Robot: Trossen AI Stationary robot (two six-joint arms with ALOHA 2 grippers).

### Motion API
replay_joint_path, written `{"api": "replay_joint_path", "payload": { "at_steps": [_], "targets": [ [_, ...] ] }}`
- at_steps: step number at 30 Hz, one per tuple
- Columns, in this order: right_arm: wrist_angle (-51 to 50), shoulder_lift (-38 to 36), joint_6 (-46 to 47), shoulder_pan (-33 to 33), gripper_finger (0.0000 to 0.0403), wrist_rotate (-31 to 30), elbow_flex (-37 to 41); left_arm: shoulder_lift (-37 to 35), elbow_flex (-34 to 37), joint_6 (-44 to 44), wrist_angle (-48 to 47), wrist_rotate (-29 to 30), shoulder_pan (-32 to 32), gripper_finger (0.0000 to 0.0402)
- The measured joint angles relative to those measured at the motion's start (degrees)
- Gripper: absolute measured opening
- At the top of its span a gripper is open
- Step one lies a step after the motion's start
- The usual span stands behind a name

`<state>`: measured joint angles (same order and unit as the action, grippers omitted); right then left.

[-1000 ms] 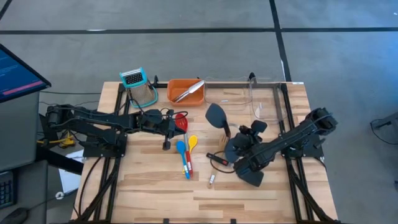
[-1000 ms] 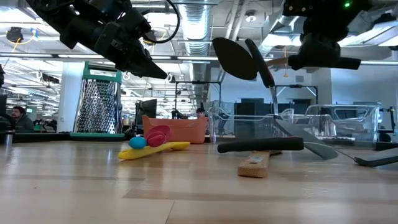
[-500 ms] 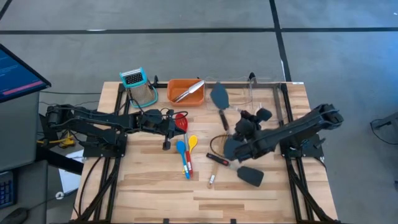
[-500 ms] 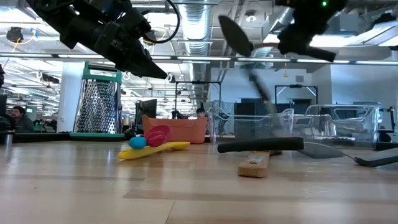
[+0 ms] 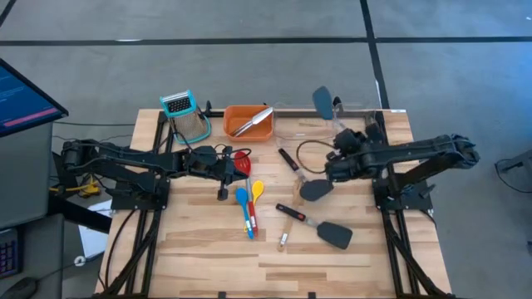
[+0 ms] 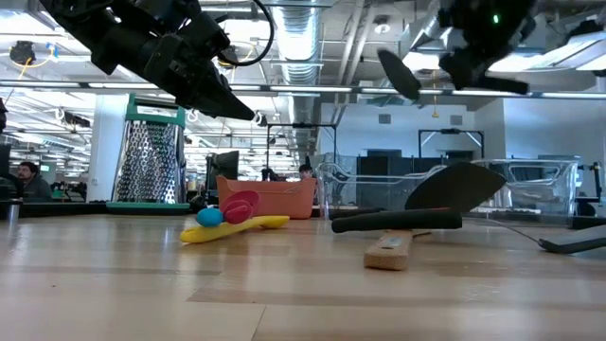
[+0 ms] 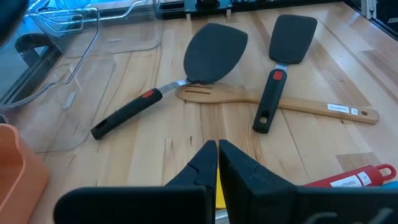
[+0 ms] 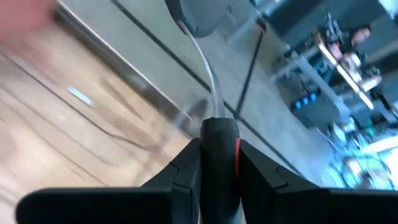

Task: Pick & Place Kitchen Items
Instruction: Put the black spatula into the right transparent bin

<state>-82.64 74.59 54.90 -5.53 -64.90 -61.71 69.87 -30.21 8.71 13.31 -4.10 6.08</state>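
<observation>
My right gripper point(image 5: 341, 143) is shut on a black spatula point(image 5: 322, 101), held in the air over the clear bin point(image 5: 353, 137) at the far right. My left gripper point(image 5: 235, 164) is shut and empty, hovering beside the red spoon point(image 5: 243, 158). The blue spoon point(image 5: 242, 199) and yellow spoon point(image 5: 257, 191) lie flat mid-table. Two more black spatulas point(image 5: 301, 178) point(image 5: 332, 233) and a wooden fork-like spatula point(image 5: 285, 235) lie on the table. Silver tongs point(image 5: 252, 121) lie in the orange tray point(image 5: 237, 112). My right gripper pinches the spatula's black handle point(image 8: 219, 146) between its two fingers, near the end where the metal neck begins. The handle lies along the fingers, and the blade point(image 8: 196, 15) sticks out ahead of them toward the far edge. The spatula is lifted clear.
A metal grater point(image 5: 187, 116) stands at the far left beside the orange tray. The clear bin's walls rise under the held spatula. Bare wood lies along the near edge point(image 5: 274, 274).
My right gripper has carried the black spatula up and toward the far right corner, from mid-table to above the clear bin, swinging its blade toward the far edge. The arm has uncovered the two spatulas lying on the table.
</observation>
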Motion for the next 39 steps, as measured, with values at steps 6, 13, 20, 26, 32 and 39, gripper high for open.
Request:
{"api": "replay_joint_path", "payload": {
  "at_steps": [6,13,20,26,32,39],
  "targets": [
    [4.04,-6.18,-0.86,5.94,0.0066,2.55,10.06,0.0,-0.01,0.0,0.01,0.01,0.0,0.0002],
    [16.61,-13.22,-11.47,15.26,0.0066,3.27,16.97,0.0,0.0,0.0,0.03,0.01,0.0,0.0002],
    [32.59,-15.09,-24.79,23.64,0.0066,5.18,20.15,0.0,-0.01,0.0,0.12,0.0,0.0,0.0002],
    [40.43,-14.69,-29.47,30.16,0.0066,10.85,24.16,0.0,-0.01,0.0,0.1,0.0,0.0,0.0002],
    [44.59,-14.54,-31.15,34.56,0.0066,12.42,26.86,0.0,-0.01,0.02,0.08,0.0,-0.02,0.0002],
    [45.84,-14.53,-31.56,38.19,0.0066,13.83,27.01,0.0,-0.01,0.0,0.08,0.02,-0.02,0.0002]
  ]
}}
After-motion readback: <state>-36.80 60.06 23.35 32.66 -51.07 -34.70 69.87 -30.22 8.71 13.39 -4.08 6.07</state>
